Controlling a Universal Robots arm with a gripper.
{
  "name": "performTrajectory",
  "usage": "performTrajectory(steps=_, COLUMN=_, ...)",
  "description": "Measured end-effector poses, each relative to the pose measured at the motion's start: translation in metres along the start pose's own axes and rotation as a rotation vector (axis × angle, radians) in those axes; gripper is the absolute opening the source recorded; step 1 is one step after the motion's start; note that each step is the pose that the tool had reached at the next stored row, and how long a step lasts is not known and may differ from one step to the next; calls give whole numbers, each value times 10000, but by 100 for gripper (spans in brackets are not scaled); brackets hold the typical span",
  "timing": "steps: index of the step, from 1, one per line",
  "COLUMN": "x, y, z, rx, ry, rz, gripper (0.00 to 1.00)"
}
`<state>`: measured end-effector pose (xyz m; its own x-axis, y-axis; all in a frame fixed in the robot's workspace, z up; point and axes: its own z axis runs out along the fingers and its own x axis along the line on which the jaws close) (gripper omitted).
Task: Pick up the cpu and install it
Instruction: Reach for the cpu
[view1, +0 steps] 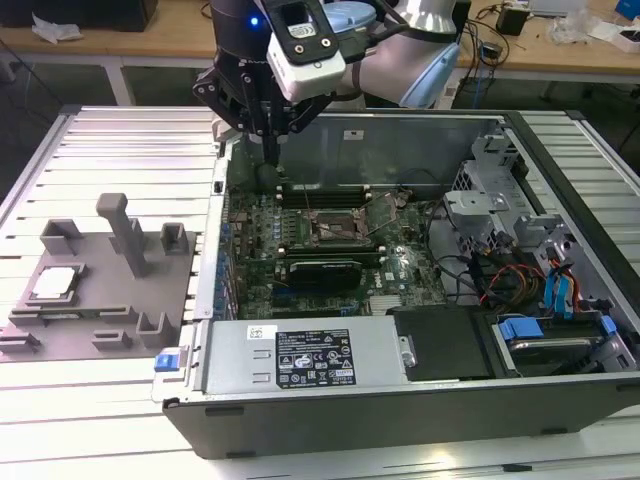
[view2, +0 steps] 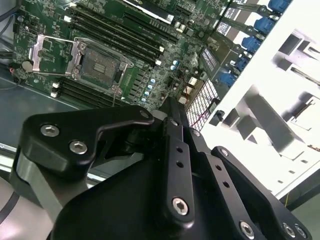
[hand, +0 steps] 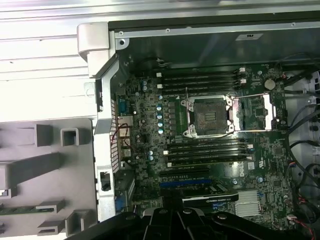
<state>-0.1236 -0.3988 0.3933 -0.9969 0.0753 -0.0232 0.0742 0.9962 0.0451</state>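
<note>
Exterior view: pincer (view1: 271, 152) tips pressed together, gripping nothing, hanging over the motherboard's (view1: 300, 262) far edge. Open socket (view1: 331, 228) sits near it, and the cpu (view1: 55, 283) rests well apart on the grey fixture (view1: 110, 305), exterior view's left.

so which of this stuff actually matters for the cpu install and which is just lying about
In the job: cpu, lying on the grey fixture; cpu socket, latch plate flipped open; gripper.

Just there: power supply; memory slots; blue drive connectors.
</note>
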Motion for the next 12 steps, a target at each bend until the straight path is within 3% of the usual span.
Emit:
performTrajectory(steps=5, x=39, y=-2, z=-1, rx=0, ry=0, rz=0, gripper=11)
performTrajectory(steps=12, x=171, y=2, z=-4, rx=1, ry=-1, rz=1, gripper=11)
